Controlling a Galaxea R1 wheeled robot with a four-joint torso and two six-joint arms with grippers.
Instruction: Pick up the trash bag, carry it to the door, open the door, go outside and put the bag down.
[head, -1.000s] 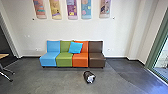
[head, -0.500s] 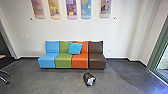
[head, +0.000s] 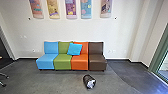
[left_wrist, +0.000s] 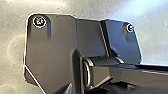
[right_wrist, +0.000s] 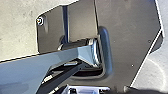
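Note:
A black trash bag (head: 86, 79) with a whitish patch at its near right side lies on the grey floor in the head view, low and slightly right of the middle. It rests in front of the brown and orange seats, apart from them. At the right edge of the same view stands a green frame (head: 160, 56) with glass. Robot parts and pale floor appear in the left wrist view and in the right wrist view.
A row of blue, green, orange and brown seats (head: 97, 62) with a blue cushion (head: 74, 49) stands against the white wall (head: 75, 30). Chair legs (head: 3, 79) reach in at the left edge. Coloured panels hang on the wall.
The head view has shifted as the camera came closer; the seats and the bag appear larger and lower. The bag still lies on the floor before the seats.

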